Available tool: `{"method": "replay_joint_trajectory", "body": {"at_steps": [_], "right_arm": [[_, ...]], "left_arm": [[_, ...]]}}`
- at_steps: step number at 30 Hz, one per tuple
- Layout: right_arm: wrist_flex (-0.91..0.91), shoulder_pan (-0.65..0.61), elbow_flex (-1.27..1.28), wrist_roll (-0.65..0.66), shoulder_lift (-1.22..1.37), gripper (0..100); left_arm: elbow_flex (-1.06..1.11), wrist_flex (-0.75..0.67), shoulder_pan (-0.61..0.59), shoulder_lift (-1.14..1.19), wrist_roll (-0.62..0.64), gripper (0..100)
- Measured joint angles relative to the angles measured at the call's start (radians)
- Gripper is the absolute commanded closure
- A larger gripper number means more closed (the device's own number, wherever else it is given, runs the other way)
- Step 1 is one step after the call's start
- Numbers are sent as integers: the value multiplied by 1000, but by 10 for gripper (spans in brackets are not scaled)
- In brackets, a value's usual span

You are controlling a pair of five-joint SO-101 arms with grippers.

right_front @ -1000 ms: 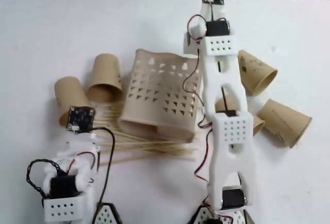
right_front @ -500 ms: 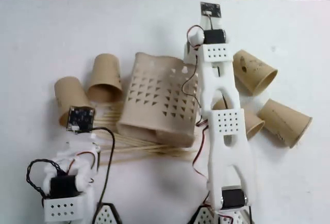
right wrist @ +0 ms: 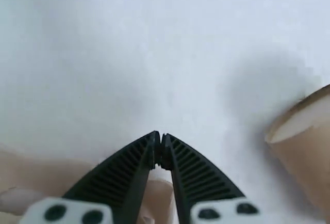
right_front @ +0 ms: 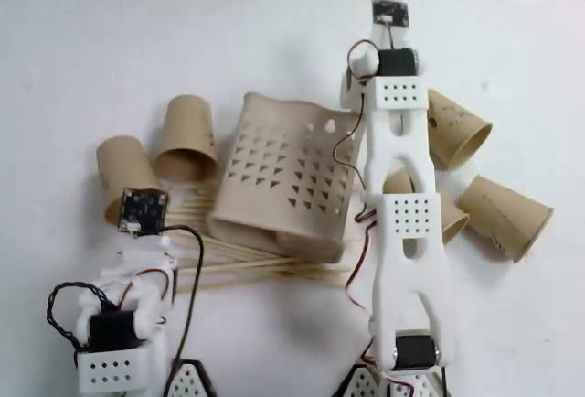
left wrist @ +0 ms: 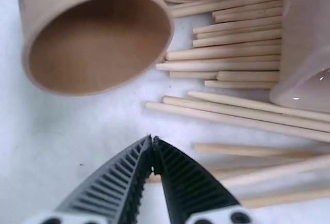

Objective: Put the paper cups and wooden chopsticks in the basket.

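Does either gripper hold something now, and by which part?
Nothing is held. The left gripper is shut on nothing near the chopsticks; the right gripper is also shut and empty.

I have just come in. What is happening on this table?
Two robot arms stand at a white table, and neither holds anything. The left gripper is shut, low over the table beside the wooden chopsticks and a paper cup. The right gripper is also shut, over bare table beyond the basket, which seems tipped on its side. The cups and chopsticks lie on the table, outside the basket.
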Motion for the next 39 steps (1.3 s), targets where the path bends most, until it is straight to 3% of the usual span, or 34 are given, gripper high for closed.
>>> {"method": "replay_joint_trajectory", "body": {"at_steps": [9, 14, 16, 22, 33, 39], "right_arm": [[28, 9, -34, 0, -37, 969], [28, 11, 118, 0, -163, 793], [28, 11, 213, 0, -212, 764], [18, 12, 459, 0, -330, 769], [18, -12, 672, 0, -356, 771], [18, -12, 746, 0, -356, 966]], "left_arm": [[0, 0, 0, 0, 0, 975], [0, 0, 0, 0, 0, 975], [0, 0, 0, 0, 0, 975], [0, 0, 0, 0, 0, 975], [0, 0, 0, 0, 0, 975], [0, 0, 0, 0, 0, 975]]}}
